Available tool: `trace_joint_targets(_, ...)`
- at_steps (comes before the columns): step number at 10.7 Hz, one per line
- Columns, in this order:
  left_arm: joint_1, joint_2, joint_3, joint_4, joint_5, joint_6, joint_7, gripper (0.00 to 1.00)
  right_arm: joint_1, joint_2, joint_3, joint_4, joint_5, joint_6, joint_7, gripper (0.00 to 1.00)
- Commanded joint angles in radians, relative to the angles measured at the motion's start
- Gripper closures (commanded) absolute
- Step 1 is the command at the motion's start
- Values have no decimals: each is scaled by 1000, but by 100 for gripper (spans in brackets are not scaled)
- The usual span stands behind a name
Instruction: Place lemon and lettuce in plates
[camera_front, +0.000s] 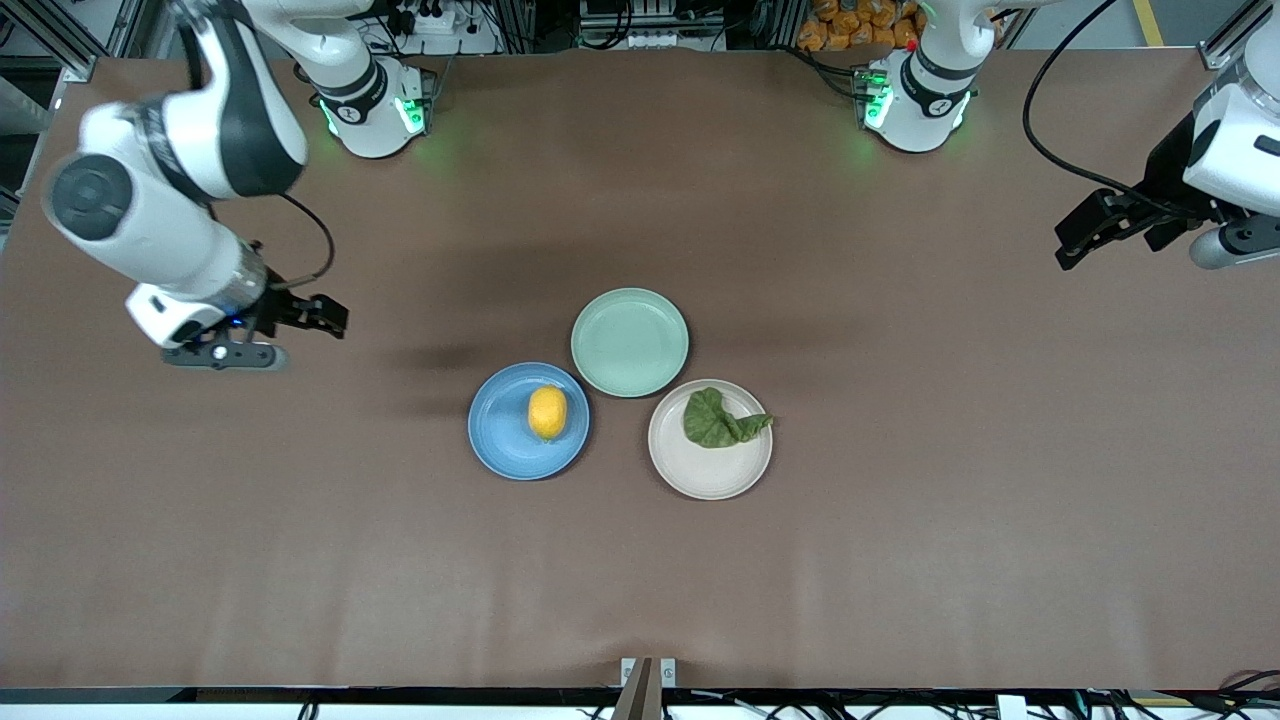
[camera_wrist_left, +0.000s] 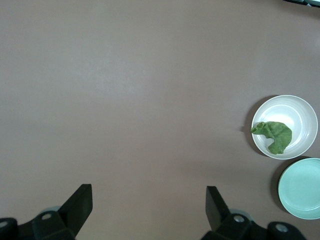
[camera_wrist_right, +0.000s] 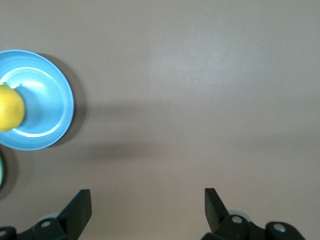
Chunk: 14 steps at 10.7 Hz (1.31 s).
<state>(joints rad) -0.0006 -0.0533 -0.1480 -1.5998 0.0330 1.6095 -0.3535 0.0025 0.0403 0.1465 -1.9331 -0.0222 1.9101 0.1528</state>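
Observation:
The yellow lemon (camera_front: 547, 412) lies in the blue plate (camera_front: 500, 440); both show in the right wrist view, the lemon (camera_wrist_right: 10, 114) on the plate (camera_wrist_right: 50, 105). The dark green lettuce (camera_front: 718, 420) lies in the beige-white plate (camera_front: 710, 470), its tail over the rim; the left wrist view shows the lettuce (camera_wrist_left: 274, 135) in that plate (camera_wrist_left: 300, 112). My right gripper (camera_front: 318, 315) is open and empty, up over bare table toward the right arm's end. My left gripper (camera_front: 1085, 232) is open and empty, up over bare table at the left arm's end.
A pale mint-green plate (camera_front: 629, 341) stands empty, close to both other plates, farther from the front camera than they are; it also shows in the left wrist view (camera_wrist_left: 301, 188). Brown table surface (camera_front: 900, 560) surrounds the plates.

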Motion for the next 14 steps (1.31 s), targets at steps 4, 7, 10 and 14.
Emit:
trace_joint_targets(4,-7,30,13,46,-15,-3,15,0,-27,-14,-8,285,7,-273,-181,0)
trace_joint_targets(7,-9,39,13,58,-15,-3,10,0,-33,-13,-42,396,5,-344,-214,0)
trace_joint_targets(10,-12,73,11,69,-16,6,21,0,-62,-23,-76,434,4,-319,-202,0)
trace_joint_targets(14,-7,76,15,80,-19,6,28,0,-82,-27,-82,451,10,-342,-197,0)
